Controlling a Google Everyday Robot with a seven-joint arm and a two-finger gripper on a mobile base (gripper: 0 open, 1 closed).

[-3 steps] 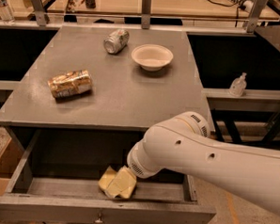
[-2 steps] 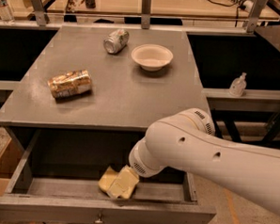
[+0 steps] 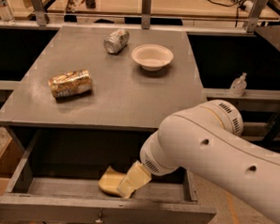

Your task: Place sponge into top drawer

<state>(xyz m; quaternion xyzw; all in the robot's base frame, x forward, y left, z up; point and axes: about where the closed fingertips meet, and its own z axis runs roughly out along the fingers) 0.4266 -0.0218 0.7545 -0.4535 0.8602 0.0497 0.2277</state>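
The top drawer (image 3: 101,214) is pulled open below the grey tabletop, with a small metal knob at the middle of its front panel. The pale yellow sponge (image 3: 109,182) is inside the drawer, right of centre, resting low near the drawer floor and slightly tilted. My gripper (image 3: 132,180) reaches down into the drawer from the right and touches the sponge's right side. The large white arm (image 3: 213,146) hides the drawer's right part.
On the tabletop (image 3: 126,99) lie a gold-patterned snack bag (image 3: 70,83) at the left, a tipped silver can (image 3: 116,40) and a white bowl (image 3: 152,56) at the back. A sanitizer bottle (image 3: 238,84) stands on the right shelf. A cardboard box (image 3: 0,172) sits left of the drawer.
The arm has shifted slightly up and to the right. The sponge stays at nearly the same spot inside the drawer.
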